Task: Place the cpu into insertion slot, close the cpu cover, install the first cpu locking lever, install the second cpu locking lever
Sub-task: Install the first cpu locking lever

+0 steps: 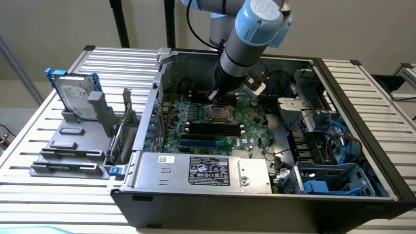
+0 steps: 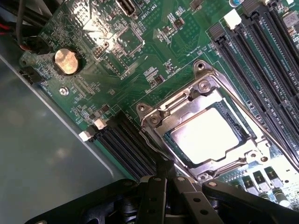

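Note:
The cpu (image 2: 205, 136) lies flat in the insertion slot (image 2: 254, 154), its silvery top shining through the cut-out. The cpu cover (image 2: 163, 122) lies down flat over it as a metal frame. My gripper (image 2: 162, 169) is shut, with nothing visible between its black fingers (image 2: 154, 196). Its tip sits right at the edge of the socket, on the side of the black memory slots (image 2: 124, 140). I cannot tell how the locking levers stand. In the exterior view my gripper (image 1: 217, 99) hangs just above the insertion slot (image 1: 219, 113) on the green board (image 1: 256, 126).
The board lies inside an open computer case (image 1: 364, 122) on a slatted table (image 1: 39, 185). A power supply (image 1: 208, 170) sits in front of the socket, and cables and drive cages (image 1: 325, 141) crowd the exterior view's right. A hard drive (image 1: 77, 97) stands outside the case on the left.

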Action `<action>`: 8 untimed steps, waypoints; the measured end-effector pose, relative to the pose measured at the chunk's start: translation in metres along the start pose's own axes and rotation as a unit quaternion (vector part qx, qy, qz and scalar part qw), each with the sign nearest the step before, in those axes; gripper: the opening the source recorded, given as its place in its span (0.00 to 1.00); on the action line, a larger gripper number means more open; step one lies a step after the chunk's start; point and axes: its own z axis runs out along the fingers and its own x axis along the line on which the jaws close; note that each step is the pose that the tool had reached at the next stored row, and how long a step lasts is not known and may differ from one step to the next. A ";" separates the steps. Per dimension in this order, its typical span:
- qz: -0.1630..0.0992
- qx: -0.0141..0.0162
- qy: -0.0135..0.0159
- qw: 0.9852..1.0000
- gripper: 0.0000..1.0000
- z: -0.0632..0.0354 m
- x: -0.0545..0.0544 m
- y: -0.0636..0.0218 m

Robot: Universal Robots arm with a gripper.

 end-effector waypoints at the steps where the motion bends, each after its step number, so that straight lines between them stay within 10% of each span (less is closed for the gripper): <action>1: 0.000 0.000 0.000 1.000 0.11 0.0001 0.000 -0.0002; 8: 0.000 0.001 0.001 1.000 0.11 0.0001 0.000 -0.0003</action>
